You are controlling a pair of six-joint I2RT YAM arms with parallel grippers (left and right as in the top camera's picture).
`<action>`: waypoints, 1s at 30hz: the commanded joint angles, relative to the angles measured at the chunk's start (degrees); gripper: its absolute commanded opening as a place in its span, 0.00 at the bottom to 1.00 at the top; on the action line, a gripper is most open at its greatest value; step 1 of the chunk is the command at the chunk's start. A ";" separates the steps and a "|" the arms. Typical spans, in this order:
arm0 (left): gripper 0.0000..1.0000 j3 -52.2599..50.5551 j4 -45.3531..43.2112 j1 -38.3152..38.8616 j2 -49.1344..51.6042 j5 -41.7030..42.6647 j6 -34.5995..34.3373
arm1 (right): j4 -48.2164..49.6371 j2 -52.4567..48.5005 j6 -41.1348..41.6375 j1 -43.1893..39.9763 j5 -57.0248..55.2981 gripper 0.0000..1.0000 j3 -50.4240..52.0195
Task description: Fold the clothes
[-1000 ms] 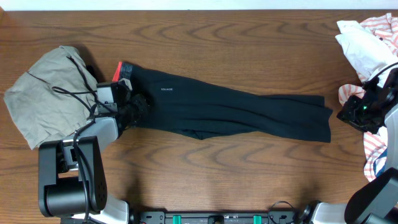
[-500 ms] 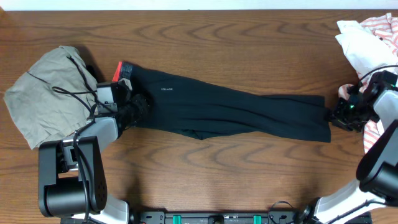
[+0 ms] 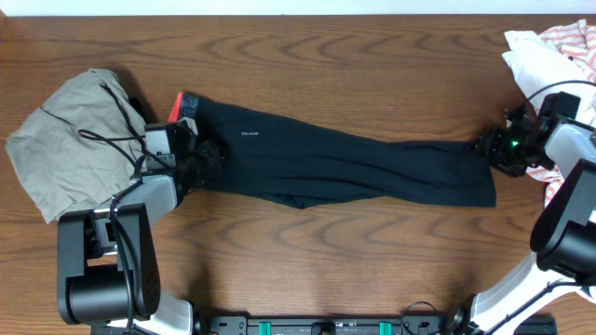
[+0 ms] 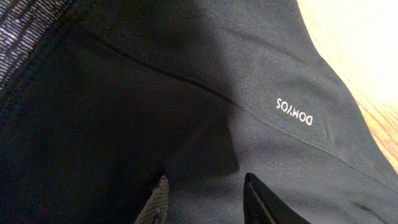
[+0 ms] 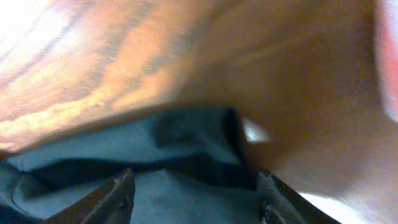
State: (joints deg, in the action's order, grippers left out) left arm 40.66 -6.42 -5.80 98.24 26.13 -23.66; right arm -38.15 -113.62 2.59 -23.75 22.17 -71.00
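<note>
The clothes, long black leggings (image 3: pixel 354 163), lie flat across the table, with the grey, red-edged waistband (image 3: pixel 186 102) at the left and the leg ends at the right. My left gripper (image 3: pixel 203 156) sits on the waist part near its lower edge. In the left wrist view its fingers (image 4: pixel 157 202) press into the black fabric (image 4: pixel 249 74) with a gathered bit between them, below a white logo. My right gripper (image 3: pixel 492 149) is at the leg ends. Seen from the right wrist, it stands open (image 5: pixel 193 193), straddling the dark hem (image 5: pixel 174 143).
A khaki-grey cloth lies crumpled at the left, touching the left arm. A pile of white and red-striped garments (image 3: pixel 549 46) fills the right edge, behind the right arm. Bare wood (image 3: pixel 335 251) runs along the front of the table.
My right gripper has moved left from beside the striped pile to the leggings' leg ends, and its jaws have spread wider. The left gripper and the leggings have not moved.
</note>
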 commanded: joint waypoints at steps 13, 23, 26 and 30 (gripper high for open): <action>0.40 -1.05 1.64 -0.17 0.87 -2.84 0.94 | 0.11 -6.05 -0.13 2.67 -0.98 0.01 2.80; 0.40 -1.03 1.46 0.83 -7.50 1.92 1.03 | -9.33 -5.84 -0.44 -3.17 -3.17 0.01 -9.16; 0.40 -1.03 1.46 1.84 -13.20 1.66 1.38 | -14.08 -5.84 -1.51 -5.14 -4.24 0.01 -14.86; 0.40 -1.05 1.51 2.03 -18.12 1.25 2.23 | -20.33 -5.84 -2.73 -6.58 -5.55 0.01 -22.47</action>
State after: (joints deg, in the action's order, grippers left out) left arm 39.64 -5.02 -3.95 83.61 27.05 -23.16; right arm -55.70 -119.52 1.80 -29.08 19.55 -87.11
